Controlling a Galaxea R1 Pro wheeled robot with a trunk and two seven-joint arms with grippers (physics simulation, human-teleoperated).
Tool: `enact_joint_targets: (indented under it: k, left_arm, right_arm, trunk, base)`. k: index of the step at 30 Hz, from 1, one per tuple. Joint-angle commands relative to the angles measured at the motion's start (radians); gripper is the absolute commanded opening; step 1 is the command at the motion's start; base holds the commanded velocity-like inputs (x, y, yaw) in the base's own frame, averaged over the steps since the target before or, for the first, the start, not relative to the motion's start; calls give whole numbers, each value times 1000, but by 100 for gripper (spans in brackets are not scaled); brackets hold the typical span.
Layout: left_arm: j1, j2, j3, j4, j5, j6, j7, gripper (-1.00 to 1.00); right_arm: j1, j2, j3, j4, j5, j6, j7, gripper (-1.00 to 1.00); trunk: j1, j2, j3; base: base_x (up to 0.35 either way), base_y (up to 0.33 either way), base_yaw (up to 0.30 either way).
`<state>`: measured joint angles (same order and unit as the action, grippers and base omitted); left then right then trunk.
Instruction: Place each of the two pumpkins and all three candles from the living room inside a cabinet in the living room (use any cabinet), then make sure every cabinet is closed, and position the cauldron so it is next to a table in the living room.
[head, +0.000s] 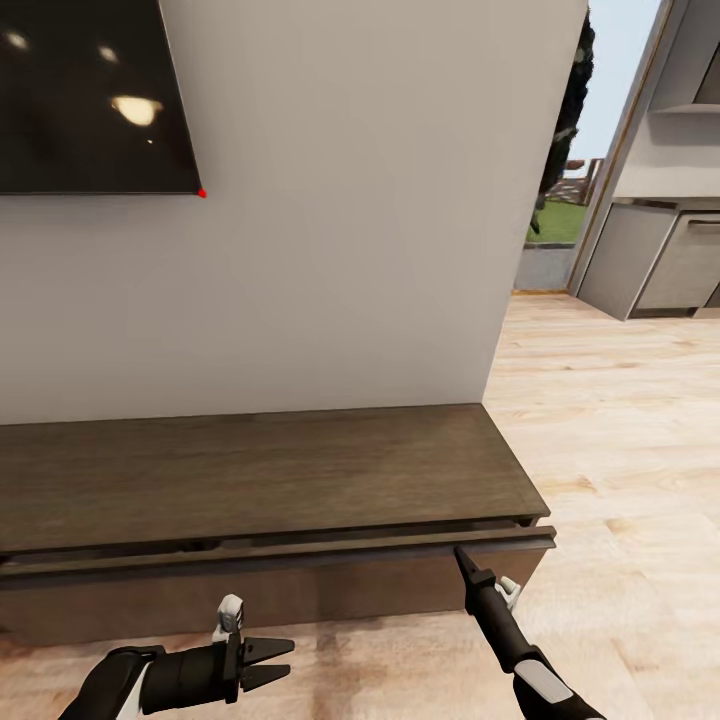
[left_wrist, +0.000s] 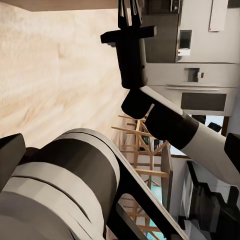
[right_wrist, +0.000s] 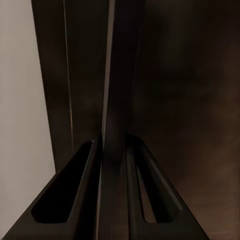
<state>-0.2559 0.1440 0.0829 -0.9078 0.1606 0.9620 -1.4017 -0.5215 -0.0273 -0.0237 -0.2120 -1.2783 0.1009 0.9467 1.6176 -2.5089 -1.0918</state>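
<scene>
The cabinet (head: 260, 470), a long low dark brown unit, stands against the white wall. Its right drawer (head: 300, 556) is pulled out by a narrow gap. My right gripper (head: 462, 555) is at the top edge of the drawer front near its right end. In the right wrist view the fingers (right_wrist: 75, 200) of the right gripper (right_wrist: 114, 145) are closed on the thin drawer front (right_wrist: 115, 75). My left gripper (head: 275, 662) hangs open and empty low in front of the cabinet. The pumpkins, candles and cauldron are out of view.
A dark TV screen (head: 90, 90) hangs on the wall above the cabinet. Pale wood floor (head: 620, 450) runs to the right towards grey kitchen cupboards (head: 670, 260) and a glass opening to outdoors (head: 560, 200). The left wrist view looks past my right arm (left_wrist: 165, 120) to kitchen appliances (left_wrist: 200, 75).
</scene>
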Motion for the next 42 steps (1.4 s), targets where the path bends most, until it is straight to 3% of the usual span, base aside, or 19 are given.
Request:
enact_joint_targets:
  k: [1, 42]
  left_arm:
    - [0, 0, 0, 0, 2, 11, -2, 100]
    - [0, 0, -1, 0, 2, 11, -2, 100]
  right_arm:
    - [0, 0, -9, 19, -6, 11, -34, -100]
    - [0, 0, -7, 17, -4, 10, -25, -100]
  trunk:
    - [0, 0, -1]
    - [0, 0, -1]
  base:
    - [0, 0, 0]
    - [-20, 0, 0]
